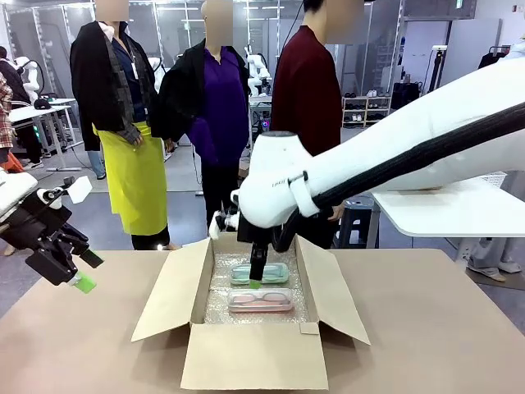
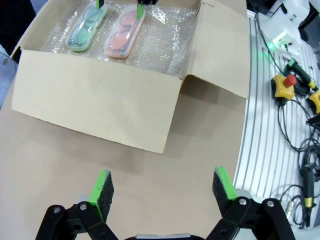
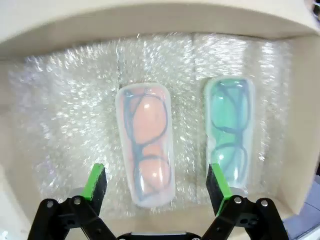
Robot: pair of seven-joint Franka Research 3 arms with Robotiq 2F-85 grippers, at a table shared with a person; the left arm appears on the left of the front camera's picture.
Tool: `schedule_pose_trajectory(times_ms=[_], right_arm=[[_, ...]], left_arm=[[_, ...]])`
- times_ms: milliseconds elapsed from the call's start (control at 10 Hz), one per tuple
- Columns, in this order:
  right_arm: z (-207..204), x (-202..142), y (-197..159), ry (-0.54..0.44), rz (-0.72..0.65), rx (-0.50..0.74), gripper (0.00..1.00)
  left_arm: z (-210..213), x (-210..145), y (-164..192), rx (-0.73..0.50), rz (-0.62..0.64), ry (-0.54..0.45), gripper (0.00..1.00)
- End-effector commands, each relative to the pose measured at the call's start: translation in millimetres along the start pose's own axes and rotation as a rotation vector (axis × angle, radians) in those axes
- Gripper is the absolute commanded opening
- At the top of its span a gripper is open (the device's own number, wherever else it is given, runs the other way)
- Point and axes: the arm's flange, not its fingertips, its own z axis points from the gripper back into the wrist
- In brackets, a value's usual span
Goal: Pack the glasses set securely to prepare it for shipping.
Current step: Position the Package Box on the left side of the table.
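Both halves of the glasses set already lie inside the cardboard box point(image 1: 168, 291). The mint-green case point(image 1: 279, 272) sits at the far side and the pink case point(image 1: 260, 302) just beside it, nearer the robot. They lie flat and parallel on the bubble wrap point(image 3: 65, 110) that lines the bottom. The right gripper point(image 3: 156, 180) reaches down into the box with its fingers spread wide and holding nothing. One finger is to the outer side of the pink case and the other is by the end of the mint-green one; whether either touches a case I cannot tell. The left gripper point(image 1: 86, 271) hangs over the bare worktop point(image 1: 443, 328), well apart from the box, its fingers also wide open and empty. So the loading looks done. What seems left is the securing: no wrap covers the cases from above, all the flaps stand open, including the front flap point(image 1: 254, 357), and nothing seals the box.
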Motion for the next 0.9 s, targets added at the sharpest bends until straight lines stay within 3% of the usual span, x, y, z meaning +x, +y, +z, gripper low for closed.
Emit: schedule_pose_trajectory(times_ms=[0,400,500,600,800], right_arm=[[47,-29,31,-0.049,-0.116,-0.029,1.0],[101,-92,51,-0.158,-0.24,-0.021,1.0],[117,-107,58,-0.184,-0.28,-0.05,1.0],[127,-119,65,-0.172,-0.326,-0.081,1.0],[155,-149,84,-0.181,-0.397,-0.128,1.0]], left_arm=[[1,-2,1,-0.012,-0.015,-0.029,1.0],[0,0,0,0.0,0.0,0.0,1.0],[7,5,17,-0.068,0.121,-0.036,1.0],[7,3,39,-0.22,0.282,-0.103,1.0],[-2,-4,59,-0.257,0.428,-0.136,1.0]])
